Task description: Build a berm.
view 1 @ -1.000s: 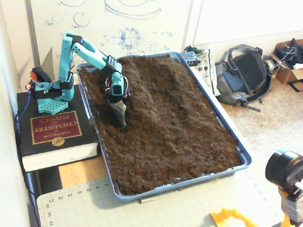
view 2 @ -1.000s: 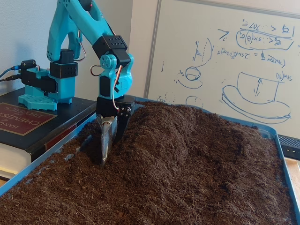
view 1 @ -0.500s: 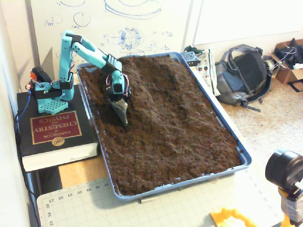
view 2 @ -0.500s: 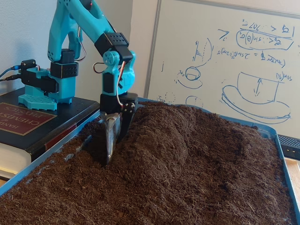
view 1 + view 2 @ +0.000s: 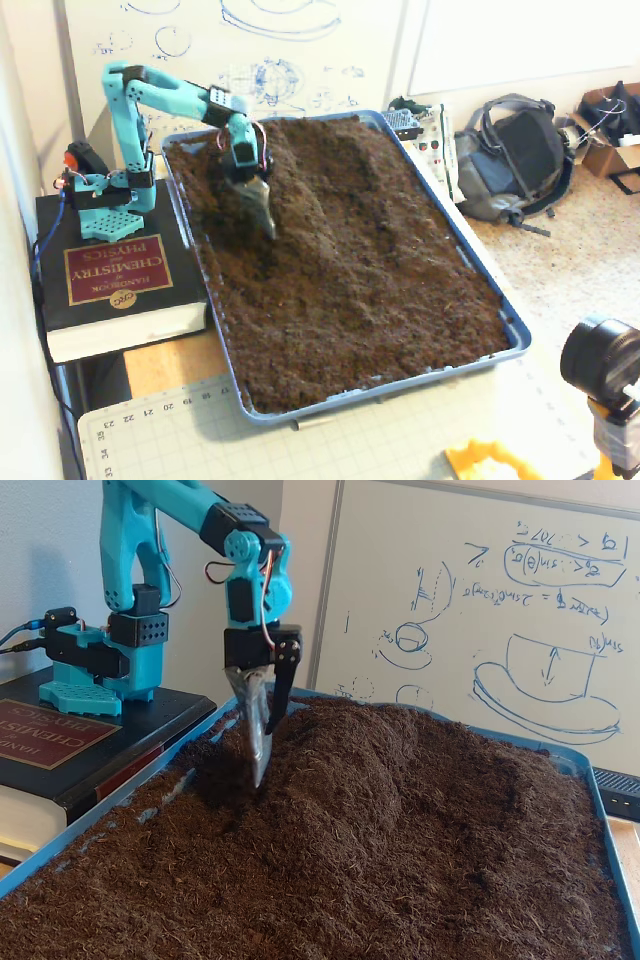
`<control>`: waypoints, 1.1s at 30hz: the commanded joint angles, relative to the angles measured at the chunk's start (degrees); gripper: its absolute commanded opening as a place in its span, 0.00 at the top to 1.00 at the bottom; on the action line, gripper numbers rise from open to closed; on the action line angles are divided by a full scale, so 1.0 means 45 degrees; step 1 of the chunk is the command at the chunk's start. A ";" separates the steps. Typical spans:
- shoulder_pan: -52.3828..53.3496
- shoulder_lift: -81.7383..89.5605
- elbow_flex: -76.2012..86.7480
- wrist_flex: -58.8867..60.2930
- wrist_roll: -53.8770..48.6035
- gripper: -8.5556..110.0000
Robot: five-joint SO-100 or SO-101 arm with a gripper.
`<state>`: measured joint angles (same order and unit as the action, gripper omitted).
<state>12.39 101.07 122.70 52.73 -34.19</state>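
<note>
Both fixed views give me the same setup: a blue tray (image 5: 515, 335) filled edge to edge with dark brown soil (image 5: 380, 290), sitting on a tabletop with a green cutting mat (image 5: 330, 440) at its near end. My arm's base stands on a thick black book (image 5: 110, 290) beside the tray, and a whiteboard (image 5: 500, 610) covered in blue sketches leans behind it. On the floor past the tray I see a grey backpack (image 5: 515, 155). The berm (image 5: 370, 760) is a rounded ridge of soil running along the tray's middle from the whiteboard end, higher than the flatter soil around it.

The gripper (image 5: 262, 750) points straight down at the berm's flank on the arm's side. Its fingers are parted only slightly, with nothing between them that I can make out. The longer finger's tip (image 5: 257, 775) just meets the soil beside a small dug hollow; the shorter finger hangs above the surface.
</note>
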 commanded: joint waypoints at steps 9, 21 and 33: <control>0.0098 0.1328 0.1602 0.0918 0.0137 0.93; 0.0195 -0.0410 0.1973 0.0781 -0.0020 0.92; 0.0703 -0.3809 -0.0859 -0.2520 0.0156 0.92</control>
<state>14.85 83.32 125.68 43.24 -34.10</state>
